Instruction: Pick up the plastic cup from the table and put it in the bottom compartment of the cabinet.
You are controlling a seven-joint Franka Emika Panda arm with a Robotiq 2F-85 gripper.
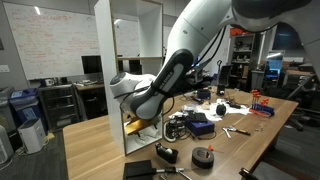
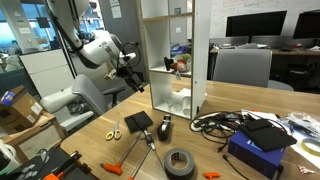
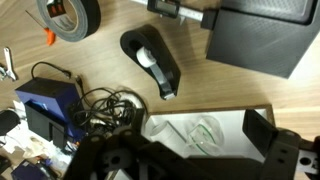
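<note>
Sitting in the cabinet: the plastic cup (image 3: pixel 205 132), clear and faint against the white floor of the bottom compartment (image 3: pixel 165 125). I cannot tell whether it is upright or tipped over.
Why it is there: that floor is the spot the task names, so the placing looks done. Nothing touches the cup.
Gripper (image 3: pixel 190 162): the jaws are spread wide with nothing between them. In the wrist view the dark fingers (image 3: pixel 280 150) frame the compartment's mouth, and the cup is apart from both.
Why it is held so: my reading is that an empty, spread jaw in front of the cabinet (image 2: pixel 200 55) suits letting go, not carrying.
Arm pose: in an exterior view the arm (image 1: pixel 170 75) slopes down from high up on the far side of the table toward the cabinet's open front. Its wrist is bent so that the gripper faces the opening. The gripper hangs above the table (image 2: pixel 95 142), just outside the cabinet and near its middle shelf.
Upper compartment (image 2: pixel 178 62): it holds small items that are too small to name.
In front of the cabinet: a tape dispenser (image 3: pixel 155 62) and a black pad (image 3: pixel 262 35) lie close by, with a tape roll (image 3: pixel 70 15) farther out.
Beside the cabinet: tangled cables (image 2: pixel 215 122) and a blue box (image 2: pixel 255 152).
Next move, as I judge it: back straight away from the cabinet, keeping clear of its walls and the tape dispenser.
</note>
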